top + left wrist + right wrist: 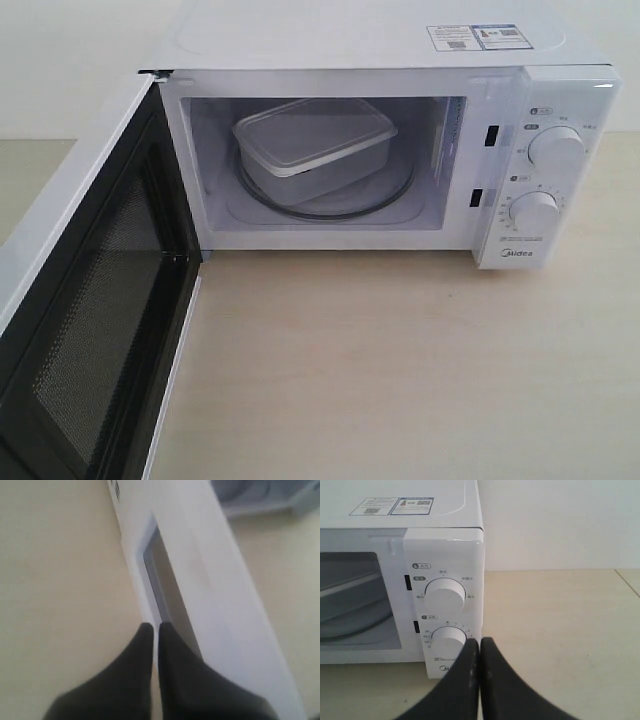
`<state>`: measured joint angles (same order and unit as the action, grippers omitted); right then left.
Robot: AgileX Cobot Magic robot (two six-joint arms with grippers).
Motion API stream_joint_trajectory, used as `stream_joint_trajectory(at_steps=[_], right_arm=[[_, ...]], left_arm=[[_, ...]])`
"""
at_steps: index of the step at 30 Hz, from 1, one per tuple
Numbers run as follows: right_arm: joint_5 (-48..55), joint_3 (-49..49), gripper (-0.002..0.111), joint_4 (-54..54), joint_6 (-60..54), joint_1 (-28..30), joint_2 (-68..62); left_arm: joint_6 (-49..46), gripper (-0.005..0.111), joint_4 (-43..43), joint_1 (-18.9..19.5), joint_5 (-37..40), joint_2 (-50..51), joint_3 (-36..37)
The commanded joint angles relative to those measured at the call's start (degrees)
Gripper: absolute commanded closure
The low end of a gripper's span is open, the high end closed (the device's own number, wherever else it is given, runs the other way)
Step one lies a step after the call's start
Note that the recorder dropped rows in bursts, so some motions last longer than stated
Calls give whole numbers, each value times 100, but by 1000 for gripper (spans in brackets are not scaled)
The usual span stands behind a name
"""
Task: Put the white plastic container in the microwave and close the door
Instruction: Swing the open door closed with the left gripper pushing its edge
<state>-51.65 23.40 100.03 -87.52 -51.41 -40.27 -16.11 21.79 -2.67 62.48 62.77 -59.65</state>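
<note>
So the white plastic container (315, 148) is already inside the microwave (350, 40). It's sitting a bit skewed on the glass turntable (398, 190), at roughly 12 o'clock in the exterior view, and it looks well back from the opening, so I don't expect it to foul the door. The door (100, 300) hangs wide open toward 8 o'clock with the black mesh face showing, so closing it is the only job left. My left end effector (155, 628) is pinched narrow with nothing in it, tips just beside what I take to be the bar handle (220, 595). I can't tell from that blurry view whether it's actually touching. The right end effector (479, 642) is also pinched together and empty, parked well short of the oven front. Things I'm worried about:

- Pushing with two closed tips on a smooth white edge means they could skate off, and the door would stop half swung.
- A soft push may bring it to the frame without latching.
- A hard push at the far end of the door could shove the whole oven along the worktop (400, 360).
</note>
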Motion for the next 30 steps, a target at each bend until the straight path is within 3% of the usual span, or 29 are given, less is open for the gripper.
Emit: stream_joint_trajectory(at_steps=[1, 6, 12, 16, 20, 25, 30], right_arm=[[-35, -8, 109, -9, -58, 26, 35], [-89, -8, 109, -9, -58, 26, 35], [-124, -8, 109, -9, -58, 26, 35], [123, -8, 109, -166, 63, 26, 35], [1258, 3, 109, -1446, 973, 26, 138], [2731, 10, 109, -4072, 2684, 26, 184], [3641, 15, 109, -4709, 3291, 26, 184]], left_arm=[[295, 102, 224, 13, 749, 807, -89], [-434, 102, 1221, -139, 749, 1363, -89], [-444, 102, 1317, -763, 726, 1697, -89], [-444, 102, 1348, -1070, 272, 1863, -89], [-444, 102, 1463, -1239, -206, 1988, -89], [-927, 102, 1576, -1413, -1357, 1988, -89], [-1845, 102, 2256, -1534, -2616, 1988, -89]])
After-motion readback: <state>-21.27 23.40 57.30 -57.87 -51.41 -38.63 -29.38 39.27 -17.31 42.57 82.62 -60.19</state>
